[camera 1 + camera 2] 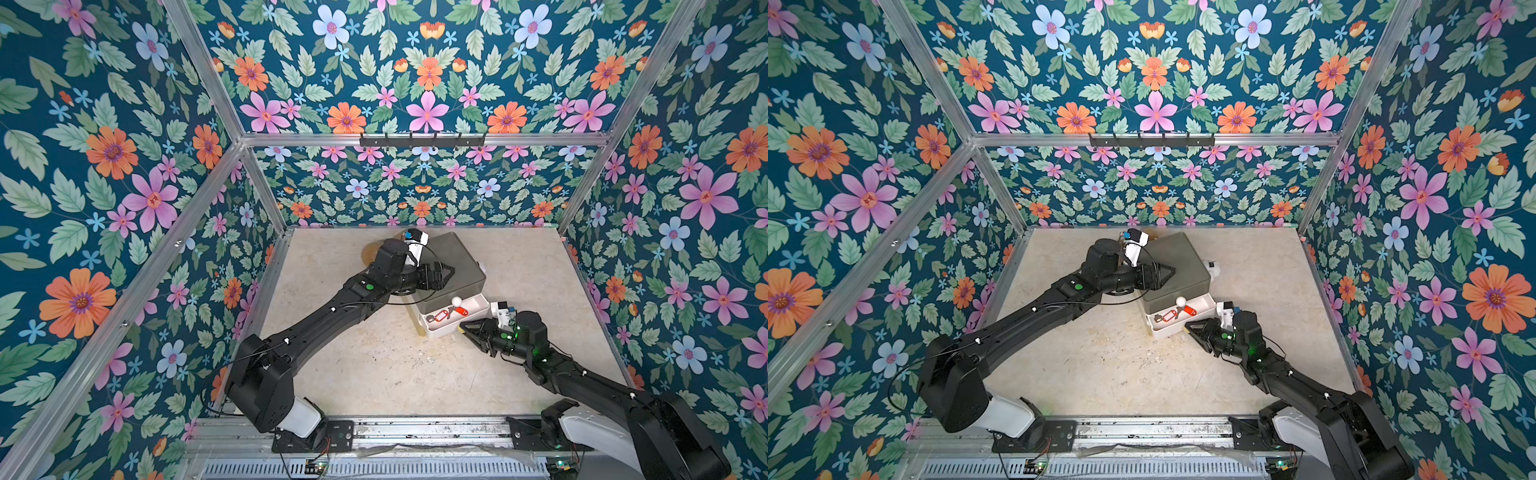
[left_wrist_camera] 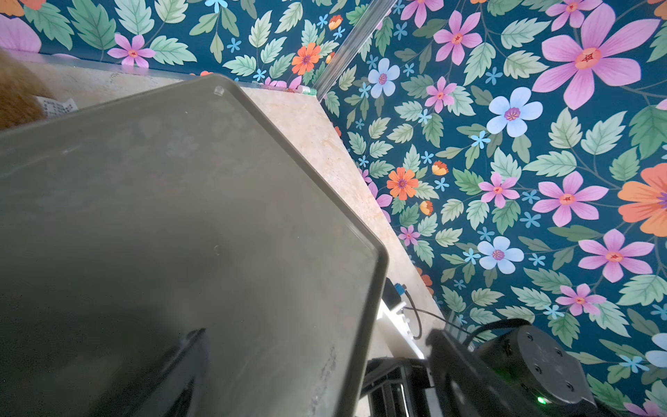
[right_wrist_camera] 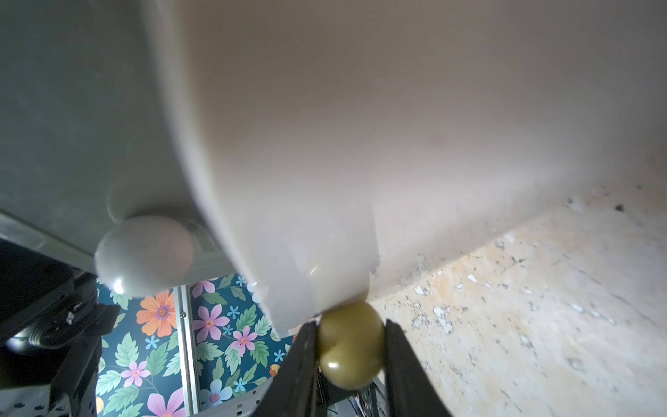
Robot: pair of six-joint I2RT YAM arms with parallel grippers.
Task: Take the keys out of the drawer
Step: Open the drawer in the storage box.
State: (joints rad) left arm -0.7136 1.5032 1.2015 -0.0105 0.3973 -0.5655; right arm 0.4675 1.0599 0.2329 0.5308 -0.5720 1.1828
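A grey cabinet (image 1: 457,257) stands mid-table, and its lower white drawer (image 1: 478,306) is pulled out toward the front. In the drawer lie the keys (image 1: 440,318) on rings with red tags, also in a top view (image 1: 1169,316). My right gripper (image 3: 352,325) is shut on the drawer's yellow-green knob (image 3: 350,346), at the middle of the drawer's front. A white knob (image 1: 456,300) on the drawer above overhangs the keys. My left gripper (image 1: 446,273) lies over the cabinet top (image 2: 180,198). Both of its fingers (image 2: 187,361) show, with a wide gap between them.
A brown furry object (image 1: 370,251) sits behind the cabinet's left side. A small white item (image 1: 482,264) lies at the cabinet's right. A black hook rail (image 1: 422,141) hangs on the back wall. Floral walls close in the table on three sides.
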